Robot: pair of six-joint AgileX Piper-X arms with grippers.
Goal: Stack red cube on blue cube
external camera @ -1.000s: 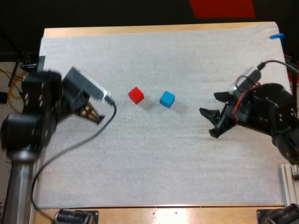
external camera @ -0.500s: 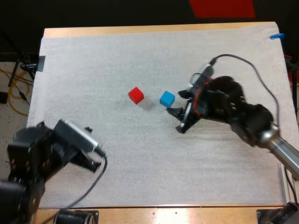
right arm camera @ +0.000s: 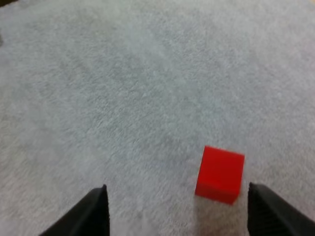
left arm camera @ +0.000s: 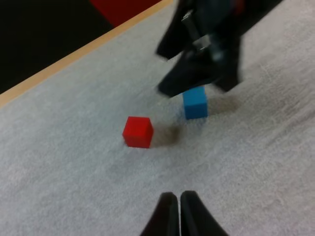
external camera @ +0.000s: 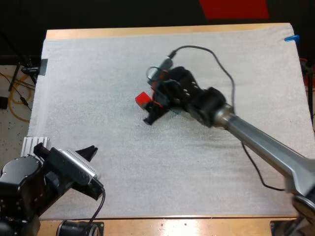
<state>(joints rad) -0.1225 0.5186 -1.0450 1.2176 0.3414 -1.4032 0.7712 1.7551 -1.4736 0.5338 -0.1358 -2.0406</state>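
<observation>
Centrally, the right end effector (right arm camera: 179,209), jaws apart, hovers at a sharp-edged red cube (right arm camera: 220,174) amid bare mat (external camera: 221,59); left end effector (left arm camera: 179,211) closed.

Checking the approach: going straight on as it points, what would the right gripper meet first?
Likely the red cube, ahead of the right gripper and nearer one of its open fingers; depth is hard to judge.

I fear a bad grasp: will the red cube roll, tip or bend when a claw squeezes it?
Probably rigid: the red cube shows straight, sharp edges. Unlikely to roll: it sits flat on the mat. Probably light, being small within the open right claw.
</observation>
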